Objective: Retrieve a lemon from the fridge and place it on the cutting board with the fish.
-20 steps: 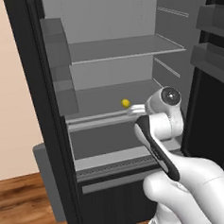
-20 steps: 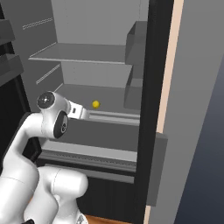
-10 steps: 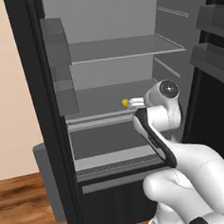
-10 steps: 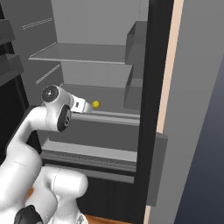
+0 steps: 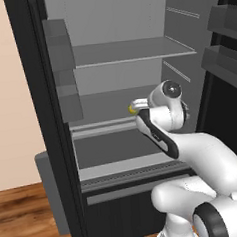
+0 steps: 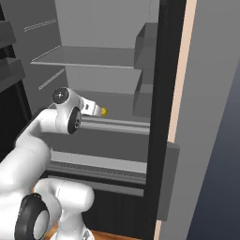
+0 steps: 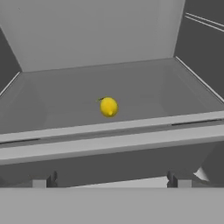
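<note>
The lemon point(image 7: 108, 106) is a small bright-yellow fruit lying on the grey middle shelf of the open fridge point(image 5: 131, 52), behind the shelf's front rail. My gripper point(image 7: 111, 181) is open and empty, with its fingertips point(image 7: 46, 181) wide apart just short of that rail and the lemon centred ahead of them. From the left, the hand point(image 5: 140, 105) partly covers the lemon point(image 5: 132, 109). From the right, the hand point(image 6: 91, 108) sits just left of the lemon point(image 6: 103, 111). The cutting board and the fish are out of view.
The black fridge door point(image 6: 171, 117) stands open at the right, carrying grey door bins point(image 6: 145, 44). A second door with bins point(image 5: 62, 69) flanks the left side. An upper shelf point(image 5: 136, 51) lies above the hand, and a lower compartment point(image 5: 117, 148) below it.
The arm has reached forward into the fridge, bringing the hand up to the lemon's shelf. The lemon has not moved, and the jaws have stayed open.
</note>
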